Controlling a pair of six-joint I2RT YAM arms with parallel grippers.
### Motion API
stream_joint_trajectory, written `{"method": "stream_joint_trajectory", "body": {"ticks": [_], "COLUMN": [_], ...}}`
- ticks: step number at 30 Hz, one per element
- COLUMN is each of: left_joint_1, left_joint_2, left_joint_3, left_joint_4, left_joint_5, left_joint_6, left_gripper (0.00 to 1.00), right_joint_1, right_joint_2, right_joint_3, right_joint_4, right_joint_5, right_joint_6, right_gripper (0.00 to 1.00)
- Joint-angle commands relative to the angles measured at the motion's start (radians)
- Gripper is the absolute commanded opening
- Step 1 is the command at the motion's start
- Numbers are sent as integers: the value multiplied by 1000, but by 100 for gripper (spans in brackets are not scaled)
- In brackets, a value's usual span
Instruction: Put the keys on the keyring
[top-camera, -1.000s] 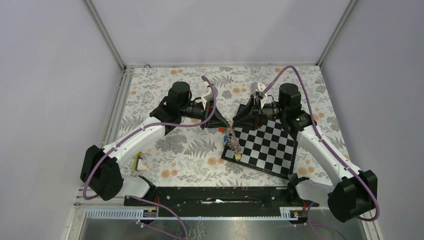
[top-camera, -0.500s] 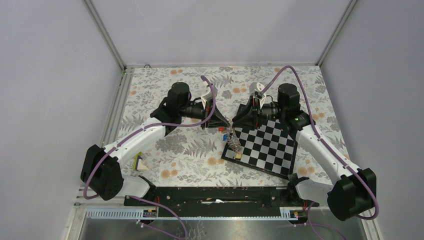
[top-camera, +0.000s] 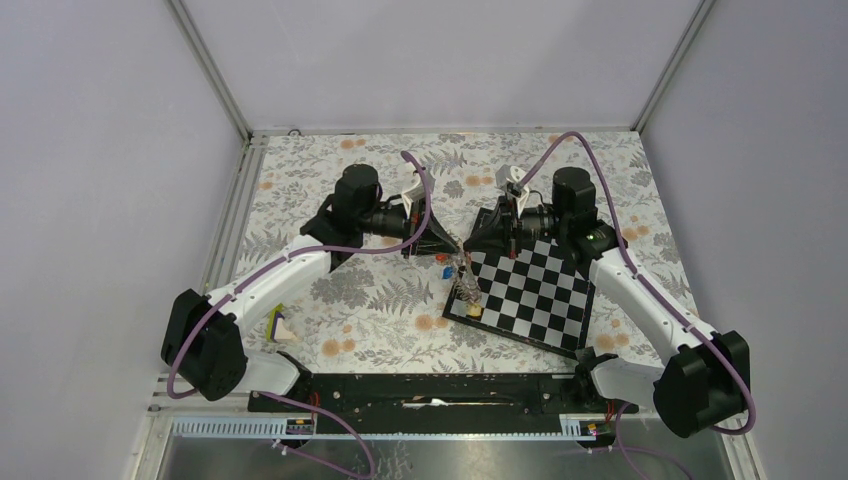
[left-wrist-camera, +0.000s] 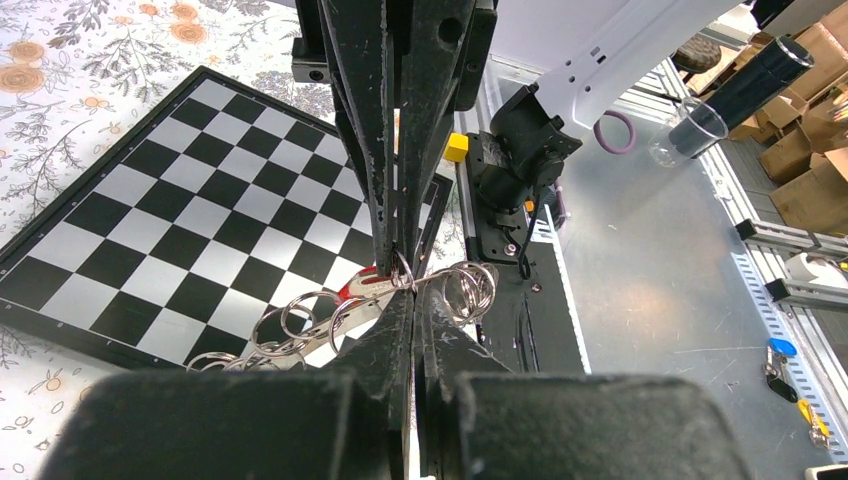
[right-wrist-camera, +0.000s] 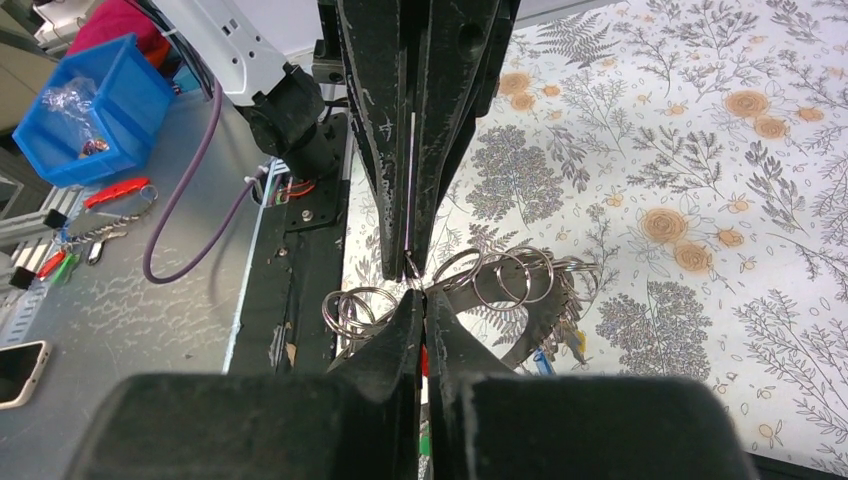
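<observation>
The keyring is a chain of linked silver rings (left-wrist-camera: 468, 290) hanging bunched from my two grippers' meeting fingertips above the chessboard's left corner. My left gripper (top-camera: 450, 249) is shut on a thin ring of it. Tip to tip with it, my right gripper (top-camera: 468, 247) is shut on the same small loop (right-wrist-camera: 410, 266). The keys hang below on the chain (top-camera: 463, 285): a red head (left-wrist-camera: 360, 288), a blue one (right-wrist-camera: 543, 360) and a yellow tag (top-camera: 475, 312). More rings (right-wrist-camera: 500, 275) fan out beside the right gripper's fingertips.
The black-and-white chessboard (top-camera: 540, 295) lies tilted on the flowered table cloth (top-camera: 380, 300) under the right arm. A small yellow and white object (top-camera: 281, 325) rests near the left arm's elbow. The black base rail (top-camera: 440, 388) runs along the near edge.
My right gripper has shut on the ring and edged left, toward the left gripper. The hanging chain has shifted slightly. The left gripper has stayed shut in place.
</observation>
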Motion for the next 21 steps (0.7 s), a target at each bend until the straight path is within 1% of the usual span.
{"method": "stream_joint_trajectory", "body": {"ticks": [1,2,5,8,9,11,14,19,21], "left_joint_1": [5,4,5,4,4,3,3,2,2], "left_joint_2": [-11,-11,-5,14,23,37,43,48,44], "left_joint_3": [4,7,38,103,122,150,157,161,159], "left_joint_4": [61,46,-30,-114,-146,-182,-197,-219,-229], "left_joint_5": [-1,-19,-96,-163,-176,-183,-192,-180,-160], "left_joint_6": [49,67,144,222,239,258,266,280,287], "left_gripper": [0,1,19,31,33,35,38,40,43], "right_joint_1": [10,10,21,67,81,93,100,102,104], "right_joint_2": [-21,-27,-41,-35,-32,-33,-32,-31,-29], "right_joint_3": [8,7,14,68,79,90,95,101,100], "right_joint_4": [39,39,15,-144,-184,-205,-206,-204,-205], "right_joint_5": [19,28,71,175,215,262,290,305,312], "right_joint_6": [4,3,-17,-140,-178,-205,-205,-204,-205], "right_gripper": [0,0,0,0,0,0,0,0,0]}}
